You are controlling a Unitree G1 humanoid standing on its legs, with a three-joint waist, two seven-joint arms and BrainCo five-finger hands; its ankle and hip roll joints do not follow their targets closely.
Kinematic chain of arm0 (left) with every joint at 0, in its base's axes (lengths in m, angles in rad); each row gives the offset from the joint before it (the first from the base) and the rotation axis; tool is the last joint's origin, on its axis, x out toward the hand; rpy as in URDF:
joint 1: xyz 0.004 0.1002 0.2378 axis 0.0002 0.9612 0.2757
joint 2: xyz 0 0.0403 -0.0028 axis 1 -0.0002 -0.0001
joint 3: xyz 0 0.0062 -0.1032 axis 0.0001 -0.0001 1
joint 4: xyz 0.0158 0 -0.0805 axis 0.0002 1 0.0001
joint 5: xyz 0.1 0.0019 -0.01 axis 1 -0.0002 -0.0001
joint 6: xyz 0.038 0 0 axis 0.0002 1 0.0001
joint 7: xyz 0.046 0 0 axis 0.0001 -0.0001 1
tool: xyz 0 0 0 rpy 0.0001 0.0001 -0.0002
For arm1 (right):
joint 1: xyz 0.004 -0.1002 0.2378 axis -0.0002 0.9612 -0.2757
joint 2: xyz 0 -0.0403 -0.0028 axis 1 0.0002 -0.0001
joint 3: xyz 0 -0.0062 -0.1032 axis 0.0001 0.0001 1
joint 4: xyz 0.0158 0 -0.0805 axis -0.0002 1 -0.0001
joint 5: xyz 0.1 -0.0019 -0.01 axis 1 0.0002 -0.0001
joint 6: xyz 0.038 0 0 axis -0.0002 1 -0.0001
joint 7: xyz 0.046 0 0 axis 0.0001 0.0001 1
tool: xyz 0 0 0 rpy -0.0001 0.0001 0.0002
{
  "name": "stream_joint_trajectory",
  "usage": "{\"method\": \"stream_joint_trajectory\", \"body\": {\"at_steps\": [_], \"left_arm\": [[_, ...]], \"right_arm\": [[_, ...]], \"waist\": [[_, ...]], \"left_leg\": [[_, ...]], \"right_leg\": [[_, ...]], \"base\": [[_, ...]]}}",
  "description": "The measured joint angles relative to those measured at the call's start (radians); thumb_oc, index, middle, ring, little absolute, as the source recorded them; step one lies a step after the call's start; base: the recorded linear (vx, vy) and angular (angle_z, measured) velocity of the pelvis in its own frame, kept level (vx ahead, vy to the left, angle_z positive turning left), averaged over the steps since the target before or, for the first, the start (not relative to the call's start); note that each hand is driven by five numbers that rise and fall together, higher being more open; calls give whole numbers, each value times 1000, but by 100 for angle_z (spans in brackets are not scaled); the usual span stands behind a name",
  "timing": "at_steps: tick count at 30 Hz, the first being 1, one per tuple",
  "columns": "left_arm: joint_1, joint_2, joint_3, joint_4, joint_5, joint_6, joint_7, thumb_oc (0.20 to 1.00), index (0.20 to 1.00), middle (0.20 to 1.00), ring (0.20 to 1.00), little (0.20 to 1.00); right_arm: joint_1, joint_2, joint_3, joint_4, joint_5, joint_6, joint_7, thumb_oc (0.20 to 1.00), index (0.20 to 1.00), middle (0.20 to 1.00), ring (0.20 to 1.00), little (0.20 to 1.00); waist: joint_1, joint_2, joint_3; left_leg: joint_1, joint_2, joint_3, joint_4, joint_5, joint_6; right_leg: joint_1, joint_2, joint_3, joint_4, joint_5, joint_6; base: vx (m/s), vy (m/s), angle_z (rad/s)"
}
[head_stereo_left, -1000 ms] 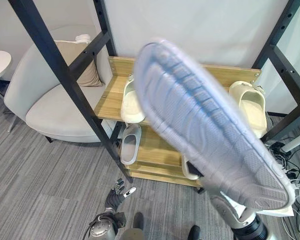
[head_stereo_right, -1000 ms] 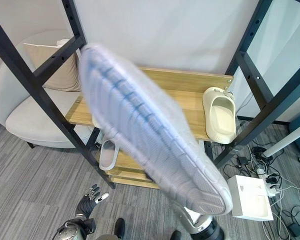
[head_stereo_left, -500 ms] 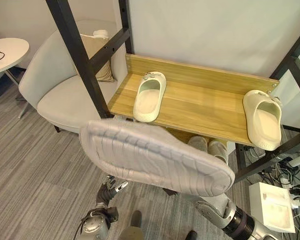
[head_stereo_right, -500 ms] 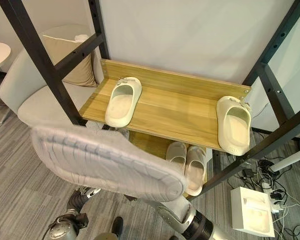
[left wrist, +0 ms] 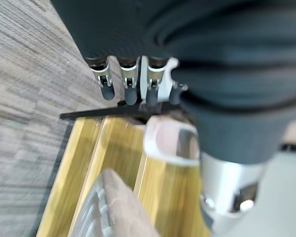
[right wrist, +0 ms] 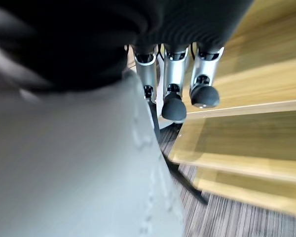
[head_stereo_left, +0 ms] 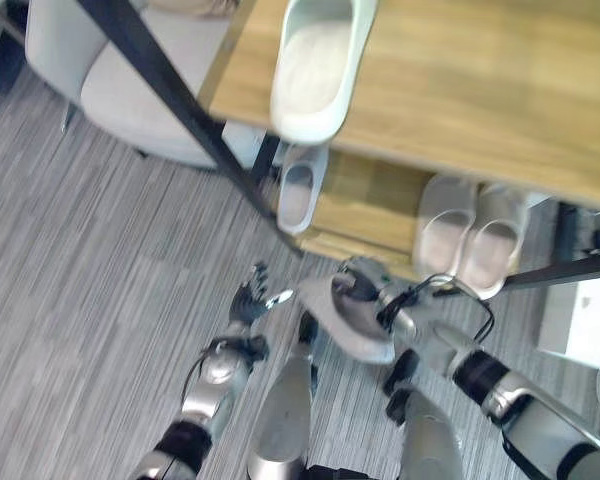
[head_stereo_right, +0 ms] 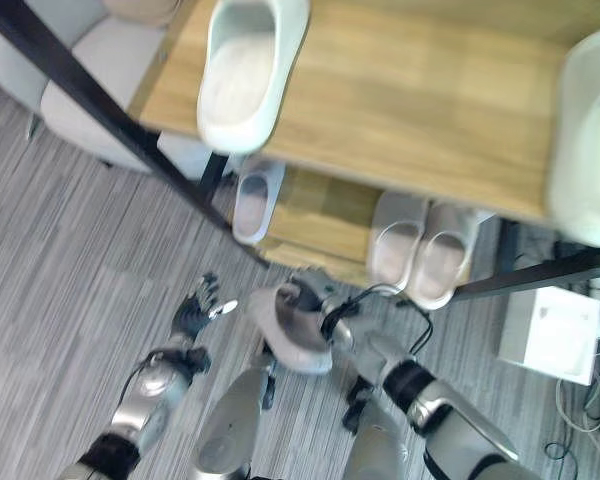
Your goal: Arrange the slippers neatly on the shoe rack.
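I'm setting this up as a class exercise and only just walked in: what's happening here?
A humanoid robot is tidying slippers onto a wooden shoe rack. Its right hand holds a grey slipper low, in front of the rack's lower shelf. The left hand hangs open above the carpet, holding nothing. A cream slipper sits on the top shelf, with another at its right end. Below, a single grey slipper lies on the left and a pale pair on the right.
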Motion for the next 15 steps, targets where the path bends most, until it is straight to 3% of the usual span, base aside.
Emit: {"method": "stream_joint_trajectory", "body": {"at_steps": [4,8,12,15], "left_arm": [[5,46,0,-26,-1,-9,28,1000,1000,1000,1000,1000],[7,50,-9,-61,-10,-10,28,1000,1000,1000,1000,1000],[16,47,-9,-83,-10,-11,27,1000,1000,1000,1000,1000],[21,48,-11,-84,-10,-11,21,1000,1000,1000,1000,1000]], "right_arm": [[-78,-5,-51,25,-11,62,-105,200,200,200,200,200],[-151,-17,-198,5,-5,97,-192,200,200,200,200,200],[-136,-36,-317,-78,34,105,-275,200,200,200,200,200],[-138,-55,-329,-64,50,104,-314,200,200,200,200,200]], "waist": [[18,0,0],[30,-2,0],[32,-23,-5],[35,-39,-5]], "left_leg": [[-30,-15,-14,22,-4,3],[-66,-20,-25,41,-6,5],[-66,-23,-40,44,-8,13],[-66,-22,-40,46,-4,7]], "right_leg": [[-31,-20,-2,48,-23,1],[-58,-26,-9,69,-34,-2],[-45,-25,-28,66,-37,-11],[-39,-21,-30,62,-36,-8]], "base": [[-4,16,13],[47,-9,10],[42,-9,11],[0,0,0]]}}
